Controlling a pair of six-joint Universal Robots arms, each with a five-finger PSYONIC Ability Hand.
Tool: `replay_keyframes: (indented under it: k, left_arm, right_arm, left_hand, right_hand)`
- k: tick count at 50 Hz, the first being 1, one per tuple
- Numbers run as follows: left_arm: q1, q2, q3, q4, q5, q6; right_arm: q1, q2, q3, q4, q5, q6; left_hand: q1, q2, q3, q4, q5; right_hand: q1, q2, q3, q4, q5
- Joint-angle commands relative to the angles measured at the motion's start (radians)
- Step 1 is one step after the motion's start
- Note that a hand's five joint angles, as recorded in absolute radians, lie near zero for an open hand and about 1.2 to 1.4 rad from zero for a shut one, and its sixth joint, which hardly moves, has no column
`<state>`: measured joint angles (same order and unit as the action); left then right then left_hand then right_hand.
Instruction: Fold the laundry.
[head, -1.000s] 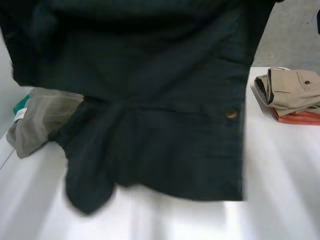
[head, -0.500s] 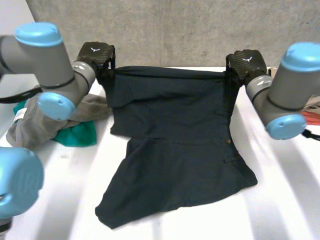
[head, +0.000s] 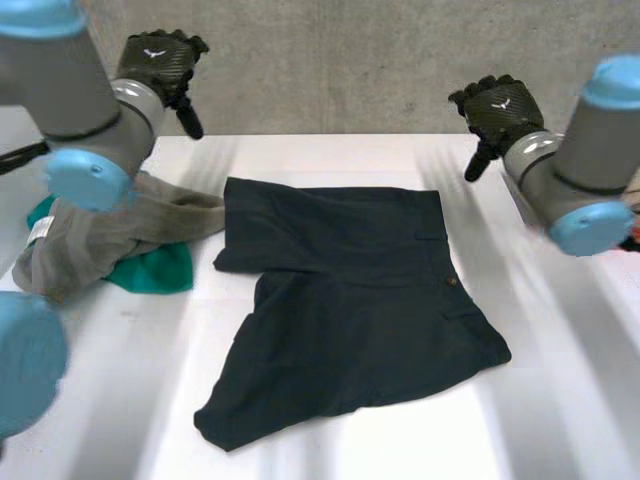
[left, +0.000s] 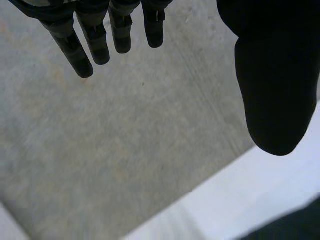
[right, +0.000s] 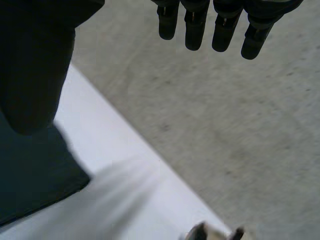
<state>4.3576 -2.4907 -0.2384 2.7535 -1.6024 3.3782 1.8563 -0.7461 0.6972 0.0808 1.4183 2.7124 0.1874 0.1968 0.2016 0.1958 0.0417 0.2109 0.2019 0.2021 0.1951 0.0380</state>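
The shorts (head: 350, 310) are lying flat in the middle of the desk (head: 560, 390), touching neither hand. They are dark, almost black with a blue-green tint, and their straight waist edge is running along the right side. From there the cloth is spreading leftward into two legs, one pointing near-left and the other left along the far side, so the whole piece is sitting slightly askew with soft creases across it. A small button (head: 452, 282) is showing on the right side, just above a pocket seam.

The left hand (head: 160, 62) is hanging in the air beyond the far leg's left corner, well apart from the cloth. In the left wrist view its fingers (left: 90, 42) are pointing straight and the thumb (left: 272, 80) is standing wide of them, holding nothing. The right hand (head: 497, 108) is hovering beyond the waist's far corner, also clear of the shorts. In the right wrist view its fingers (right: 222, 25) are reaching straight, the thumb (right: 35, 65) is spread away, and it is gripping nothing, while a dark corner of the shorts is lying on the desk below the thumb.

Left of the shorts, a grey cloth (head: 110, 235) is lying crumpled over a green cloth (head: 155, 272), the grey one's edge just beside the far leg's hem
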Motion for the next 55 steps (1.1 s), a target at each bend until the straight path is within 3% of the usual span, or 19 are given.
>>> replay_keyframes:
  k: [1,4,9,13,19,27,33,37,39,40,45,52,55]
  left_arm:
    - [-0.026,0.386,-0.551,-0.120,0.056,0.006]
    - [-0.039,0.513,-0.773,-0.130,0.110,0.013]
    - [-0.061,0.665,-1.082,-0.126,0.165,0.033]
    - [-0.078,0.771,-1.312,-0.118,0.188,0.066]
    - [-0.095,0.822,-1.553,-0.036,0.200,0.093]
    - [-0.102,0.787,-1.650,0.110,0.188,0.099]
    - [-0.113,0.741,-1.653,0.170,0.184,0.105]
    - [-0.127,0.687,-1.651,0.221,0.164,0.122]
    - [-0.141,0.653,-1.651,0.247,0.148,0.142]
    - [-0.148,0.641,-1.650,0.255,0.142,0.151]
    - [-0.173,0.618,-1.632,0.273,0.073,0.227]
    - [-0.219,0.717,-1.632,0.243,0.016,0.240]
    - [-0.259,0.786,-1.641,0.154,0.025,0.250]
  right_arm:
    - [-0.075,-0.251,0.270,0.273,-0.143,-0.109]
    - [-0.109,-0.340,0.400,0.351,-0.186,-0.169]
    - [-0.163,-0.444,0.614,0.398,-0.286,-0.259]
    - [-0.192,-0.518,0.798,0.387,-0.370,-0.342]
    - [-0.224,-0.561,1.037,0.254,-0.459,-0.437]
    - [-0.227,-0.530,1.189,-0.008,-0.492,-0.451]
    - [-0.224,-0.480,1.213,-0.114,-0.495,-0.439]
    - [-0.224,-0.452,1.206,-0.157,-0.495,-0.419]
    - [-0.224,-0.447,1.202,-0.168,-0.495,-0.402]
    - [-0.226,-0.450,1.202,-0.171,-0.495,-0.398]
    - [-0.224,-0.496,1.226,-0.171,-0.478,-0.382]
    - [-0.249,-0.654,1.260,-0.096,-0.426,-0.430]
    - [-0.310,-0.732,1.254,0.076,-0.418,-0.505]
  left_hand:
    - [-0.013,-0.022,-0.027,-0.021,-0.042]
    - [-0.007,-0.017,-0.021,-0.016,-0.036]
    - [0.225,0.216,0.211,0.217,0.196]
    - [0.463,0.454,0.449,0.455,0.434]
    - [0.519,0.510,0.505,0.511,0.491]
    - [0.405,0.395,0.391,0.396,0.376]
    - [0.373,0.363,0.358,0.364,0.344]
    - [0.375,0.366,0.361,0.367,0.347]
    - [0.393,0.384,0.379,0.384,0.364]
    - [0.425,0.416,0.411,0.417,0.396]
    - [1.207,1.198,1.193,1.199,1.178]
    - [1.209,1.199,1.195,1.200,1.180]
    - [1.209,1.199,1.195,1.200,1.180]
  right_hand:
    - [-0.036,-0.027,-0.028,-0.021,-0.038]
    - [0.028,0.037,0.036,0.043,0.026]
    - [0.225,0.234,0.234,0.241,0.223]
    - [0.310,0.319,0.319,0.326,0.308]
    - [0.328,0.337,0.336,0.343,0.326]
    - [0.328,0.337,0.336,0.343,0.326]
    - [0.366,0.375,0.374,0.381,0.364]
    - [0.694,0.703,0.702,0.709,0.692]
    - [1.060,1.069,1.069,1.076,1.058]
    - [1.184,1.193,1.193,1.200,1.182]
    - [1.185,1.194,1.194,1.201,1.184]
    - [1.185,1.194,1.194,1.201,1.184]
    - [1.185,1.194,1.194,1.201,1.184]
